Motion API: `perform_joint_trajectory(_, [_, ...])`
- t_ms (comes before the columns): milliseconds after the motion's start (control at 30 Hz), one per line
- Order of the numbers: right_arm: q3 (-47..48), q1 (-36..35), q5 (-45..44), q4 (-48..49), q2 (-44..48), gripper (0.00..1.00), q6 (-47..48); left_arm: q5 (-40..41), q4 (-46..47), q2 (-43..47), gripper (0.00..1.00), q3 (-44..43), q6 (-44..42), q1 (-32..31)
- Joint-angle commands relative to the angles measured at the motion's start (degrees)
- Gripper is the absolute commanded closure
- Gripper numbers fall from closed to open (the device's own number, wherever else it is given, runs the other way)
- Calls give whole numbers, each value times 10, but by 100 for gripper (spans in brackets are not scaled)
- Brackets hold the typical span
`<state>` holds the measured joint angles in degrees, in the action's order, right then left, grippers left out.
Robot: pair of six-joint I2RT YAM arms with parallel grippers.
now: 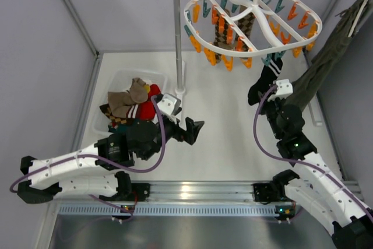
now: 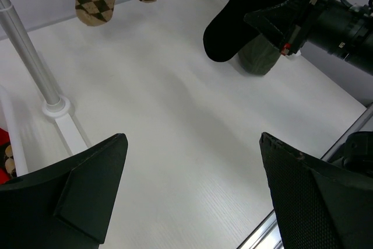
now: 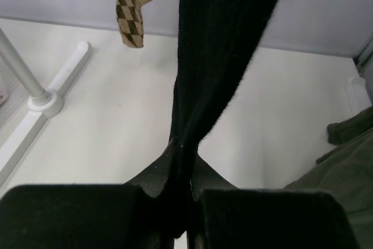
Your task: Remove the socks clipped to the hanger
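White-shelled left arm (image 1: 64,172) and right arm (image 1: 319,183), black at the joints, are trailing purple cables (image 1: 162,134); left gripper (image 2: 192,144) is showing black, mesh-textured fingers (image 2: 315,202).

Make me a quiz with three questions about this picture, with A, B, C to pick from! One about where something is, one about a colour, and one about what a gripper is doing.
1. Where is the pile of loose socks?
A. on a chair
B. in the bin
C. in a drawer

2. What colour is the sock in the right gripper?
A. black
B. pink
C. yellow

3. How is the left gripper?
A. shut on a sock
B. shut on a spoon
C. open, holding nothing

Answers:
1 B, the pile sits inside the bin's walls.
2 A, the right wrist view shows black cloth pinched between the fingers.
3 C, its fingers stand wide apart with only bare table between them.
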<state>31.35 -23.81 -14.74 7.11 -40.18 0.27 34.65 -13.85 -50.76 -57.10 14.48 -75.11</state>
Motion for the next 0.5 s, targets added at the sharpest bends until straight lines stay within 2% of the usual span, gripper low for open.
perform_joint_trajectory(0, [-13,9,52,61,-1,100,-27,-10,12,-3,1,-62,-12,-1])
perform_joint_trajectory(133, [-23,-16,33,66,-6,100,-69,-30,-1,-34,1,-136,-11,-1])
perform_joint_trajectory(300, [-23,-86,-71,66,-14,100,-77,-35,-43,-92,1,-245,-7,-3])
perform_joint_trajectory(467, [10,-199,-204,42,-47,100,-62,60,-99,-162,1,-381,-16,-3])
